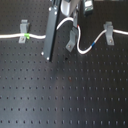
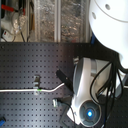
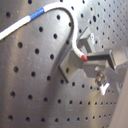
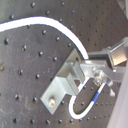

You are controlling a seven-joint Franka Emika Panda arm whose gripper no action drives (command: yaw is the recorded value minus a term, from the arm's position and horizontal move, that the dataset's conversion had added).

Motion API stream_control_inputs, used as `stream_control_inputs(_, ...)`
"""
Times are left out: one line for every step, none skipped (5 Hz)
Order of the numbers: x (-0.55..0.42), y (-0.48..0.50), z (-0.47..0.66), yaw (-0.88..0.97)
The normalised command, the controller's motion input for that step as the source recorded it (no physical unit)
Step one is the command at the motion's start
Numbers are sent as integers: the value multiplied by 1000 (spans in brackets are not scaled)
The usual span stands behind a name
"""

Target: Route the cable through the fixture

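Black perforated worktop [image 1: 65, 95]. My claw [image 3: 86, 59] pinches the white cable [image 3: 75, 35] tight, right at the fixture [image 4: 62, 82].

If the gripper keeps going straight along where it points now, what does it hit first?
Most likely the clip: in both wrist views the gripper sits right at it, holding the cable at its notch. Behind that is only the perforated board. Exact gap is unclear.
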Motion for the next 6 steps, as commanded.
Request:
stream_control_inputs(111, 160, -2, 820)
stream_control_inputs(-27, 77, -206, 31)
stream_control_inputs(-6, 6, 11, 0)
stream_control_inputs(-208, 188, -2, 46)
stream_control_inputs(-259, 379, -4, 334)
stream_control_inputs(-21, -19, 32, 0)
